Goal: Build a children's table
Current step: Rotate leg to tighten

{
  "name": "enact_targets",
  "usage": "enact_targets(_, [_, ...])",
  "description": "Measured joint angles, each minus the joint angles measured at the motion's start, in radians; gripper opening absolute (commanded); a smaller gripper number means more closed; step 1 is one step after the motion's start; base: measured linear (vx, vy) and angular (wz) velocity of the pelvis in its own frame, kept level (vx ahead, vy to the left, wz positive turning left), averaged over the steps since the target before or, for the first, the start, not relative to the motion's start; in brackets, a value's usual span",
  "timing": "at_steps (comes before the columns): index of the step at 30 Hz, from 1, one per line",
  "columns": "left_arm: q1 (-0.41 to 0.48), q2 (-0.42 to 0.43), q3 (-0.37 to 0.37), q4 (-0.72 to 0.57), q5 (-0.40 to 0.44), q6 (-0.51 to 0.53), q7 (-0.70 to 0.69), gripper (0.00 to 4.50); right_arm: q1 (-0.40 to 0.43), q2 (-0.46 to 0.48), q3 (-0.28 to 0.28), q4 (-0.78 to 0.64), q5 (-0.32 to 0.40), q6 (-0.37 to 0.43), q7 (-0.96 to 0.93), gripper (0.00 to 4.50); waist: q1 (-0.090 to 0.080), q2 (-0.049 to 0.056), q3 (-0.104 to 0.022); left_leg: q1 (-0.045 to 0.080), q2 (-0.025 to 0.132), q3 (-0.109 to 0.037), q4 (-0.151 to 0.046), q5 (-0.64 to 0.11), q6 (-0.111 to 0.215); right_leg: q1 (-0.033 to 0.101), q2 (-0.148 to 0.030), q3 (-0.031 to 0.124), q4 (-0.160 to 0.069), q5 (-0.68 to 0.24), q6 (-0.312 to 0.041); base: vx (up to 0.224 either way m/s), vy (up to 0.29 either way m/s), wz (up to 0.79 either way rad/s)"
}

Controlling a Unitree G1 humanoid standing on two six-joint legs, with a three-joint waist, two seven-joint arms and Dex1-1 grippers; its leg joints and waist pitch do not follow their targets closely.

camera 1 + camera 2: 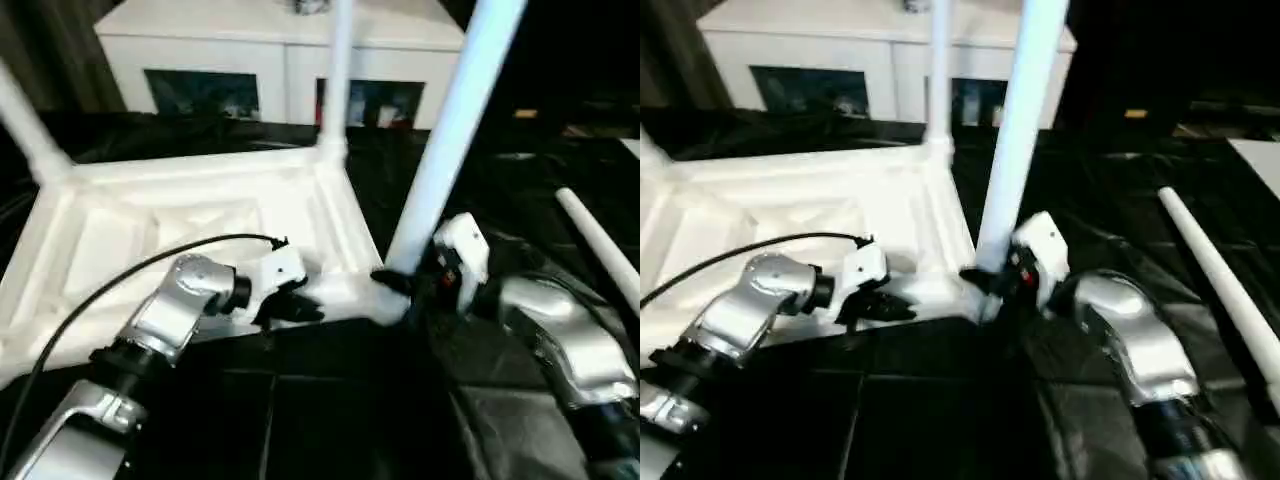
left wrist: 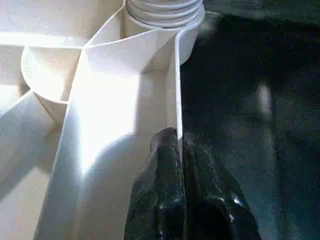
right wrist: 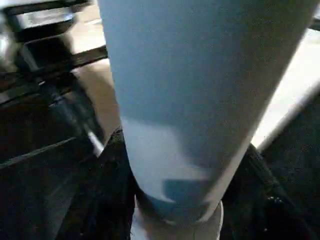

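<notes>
On your far left one leg already stands in its corner of the upside-down tabletop, which lies with its ribbed underside facing up on the dark surface. Moving to the right, you see the left gripper at the near rim of the tabletop; in its wrist view the two black fingers are pressed together with the thin rim wall between them, so the gripper is closed on the rim. I think it pinches there to keep the tabletop from sliding or turning while the other arm works at the corner. Further back, a second leg stands in the far corner, in front of the white cabinet. Next comes the near right corner, where a third leg rises steeply from its socket. The right gripper holds this leg at its foot, with the jaws about half open around the tube, one finger on each side, as its wrist view shows. The low grip probably gives it good control for seating or twisting the leg into the socket; you cannot tell whether it is fully in. On the far right the fourth leg lies loose on the dark surface, well apart from the tabletop, and still waits for its corner.
</notes>
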Motion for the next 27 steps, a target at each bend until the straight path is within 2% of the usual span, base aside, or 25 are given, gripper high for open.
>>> enact_targets(7, [-0.012,0.015,-0.001,0.048,-0.006,-0.038,-0.068,0.00,0.032,-0.010,0.011,-0.023,0.014,-0.016,0.057,1.86,0.004,-0.001,0.000,0.000,0.000,0.000,0.007,0.000,-0.002,0.000,-0.001,0.002,0.006,0.000,0.000,0.000,0.000,0.00])
enact_targets(17, [-0.019,0.008,-0.001,0.083,-0.002,-0.072,-0.073,0.00,0.047,0.005,0.009,0.001,0.009,-0.071,0.051,1.86,0.004,-0.002,0.000,0.002,0.000,0.000,0.008,0.000,-0.002,0.004,-0.001,0.003,0.007,0.000,0.000,0.000,0.000,0.00])
enact_targets(20, [-0.020,0.005,0.000,0.088,0.002,-0.075,-0.042,0.00,0.038,0.044,0.006,0.027,-0.005,-0.081,-0.010,1.86,-0.001,-0.005,-0.002,0.003,0.000,0.000,0.008,0.001,-0.003,0.004,-0.001,0.003,0.007,0.000,0.000,0.000,0.000,0.00])
enact_targets(23, [-0.021,-0.027,0.016,0.094,0.021,-0.057,0.045,0.00,0.004,0.119,-0.019,0.084,-0.033,-0.082,-0.144,1.86,-0.015,-0.007,-0.002,0.004,0.000,-0.001,0.008,0.003,-0.007,0.005,-0.001,0.003,0.006,-0.003,0.005,0.000,0.000,0.00])
enact_targets(27, [-0.022,-0.103,0.039,0.091,0.035,0.033,0.189,0.00,-0.055,0.229,-0.068,0.186,-0.066,-0.081,-0.369,1.86,-0.029,-0.008,-0.003,0.010,0.000,-0.002,0.009,0.003,-0.007,0.008,-0.001,0.002,0.004,-0.006,0.009,0.000,0.000,0.00])
